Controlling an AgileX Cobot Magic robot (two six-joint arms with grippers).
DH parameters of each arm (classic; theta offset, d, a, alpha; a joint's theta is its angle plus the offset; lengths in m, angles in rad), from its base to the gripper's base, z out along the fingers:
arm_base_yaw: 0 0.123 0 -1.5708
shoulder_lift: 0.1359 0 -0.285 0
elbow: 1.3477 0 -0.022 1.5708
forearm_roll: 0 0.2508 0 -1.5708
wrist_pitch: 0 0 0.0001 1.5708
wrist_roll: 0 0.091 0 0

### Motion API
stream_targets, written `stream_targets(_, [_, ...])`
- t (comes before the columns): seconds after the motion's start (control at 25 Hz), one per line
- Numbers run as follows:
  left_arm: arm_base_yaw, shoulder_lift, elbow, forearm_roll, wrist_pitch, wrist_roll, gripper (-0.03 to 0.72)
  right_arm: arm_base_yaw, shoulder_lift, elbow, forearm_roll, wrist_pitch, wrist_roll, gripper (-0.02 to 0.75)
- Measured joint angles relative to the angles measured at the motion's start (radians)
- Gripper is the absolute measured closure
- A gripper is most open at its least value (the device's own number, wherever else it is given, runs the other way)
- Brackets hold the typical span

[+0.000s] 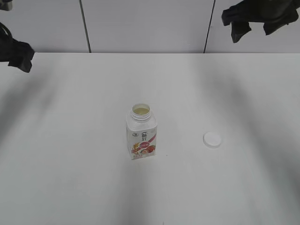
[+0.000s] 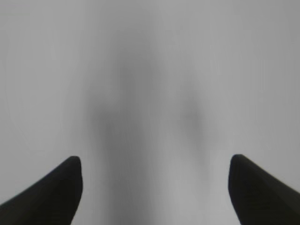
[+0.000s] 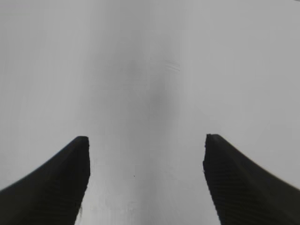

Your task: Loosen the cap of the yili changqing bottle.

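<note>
The yili changqing bottle stands upright near the middle of the white table, white with a pink-red label, its neck open and pale liquid showing inside. The cap lies flat on the table to the bottle's right, apart from it. My left gripper hangs at the far left edge, well away from the bottle; in the left wrist view it is open over bare table. My right gripper is raised at the top right; in the right wrist view it is open and empty.
The white table runs back to a pale panelled wall with dark vertical seams. Arm shadows lie across the table on the left and right. Both wrist views show only bare surface.
</note>
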Motion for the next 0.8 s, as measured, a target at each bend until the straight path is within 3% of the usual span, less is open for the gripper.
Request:
stream_targets(0.16, [0.0, -0.004, -0.066, -0.096, 0.082, 0.097, 0.113, -0.06, 0.0, -0.027, 0.078, 0.082, -0.086, 0.142])
stream_targets(0.48, [0.0, -0.006, -0.086, -0.12, 0.18, 0.133, 0.116, -0.213, 0.0, -0.039, 0.235, 0.219, -0.223, 0.142])
stream_targets(0.8, [0.0, -0.006, -0.086, -0.194, 0.303, 0.184, 0.122, -0.337, -0.001, -0.039, 0.346, 0.231, -0.366, 0.142])
